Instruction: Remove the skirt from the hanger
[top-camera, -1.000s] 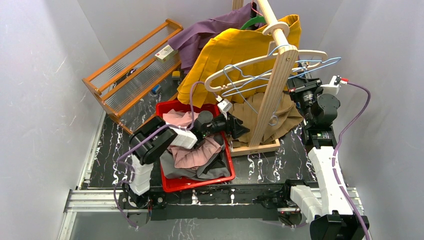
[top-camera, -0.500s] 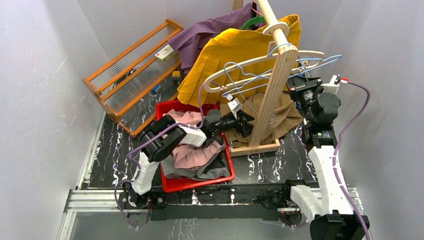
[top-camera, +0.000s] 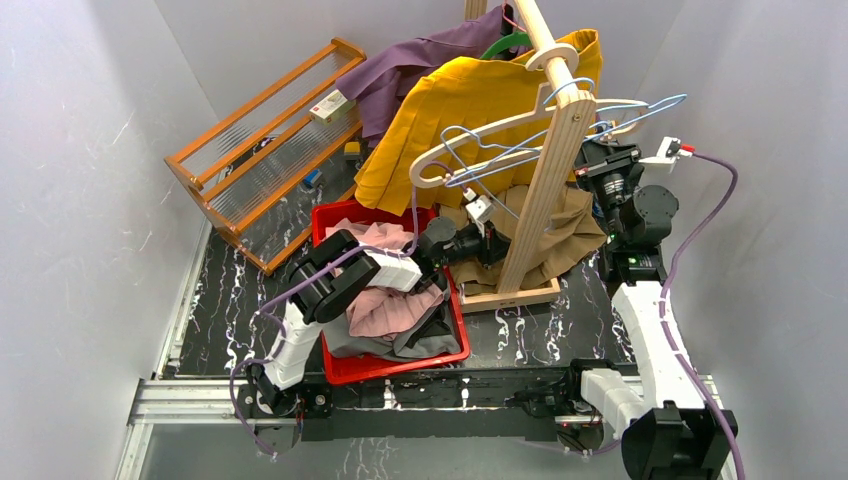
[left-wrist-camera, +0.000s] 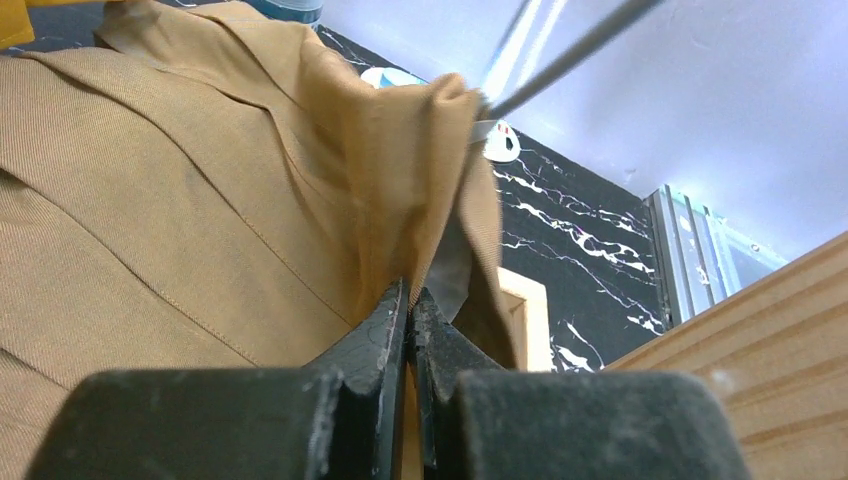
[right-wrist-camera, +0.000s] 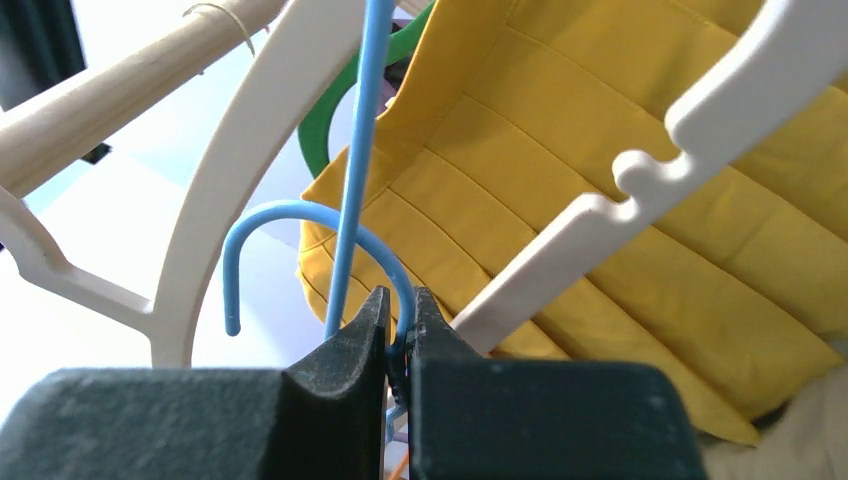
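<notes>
The left hand (left-wrist-camera: 410, 310) grips the tan skirt (left-wrist-camera: 200, 200), jaws shut, seemingly to pull it free while the right hand (right-wrist-camera: 400, 330) clamps the blue hanger (right-wrist-camera: 355, 150) steady.

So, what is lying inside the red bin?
A pink garment and a grey one lie crumpled in the red bin. The left arm reaches over them, and the bin's floor is covered.

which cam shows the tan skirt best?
Left wrist: the tan pleated fabric skirt fills about the left half of the frame, a fold pinched in the shut left tool. Top external shows it bunched behind the wooden rack post, partly hidden. Right wrist: at most a pale sliver bottom-right.
</notes>
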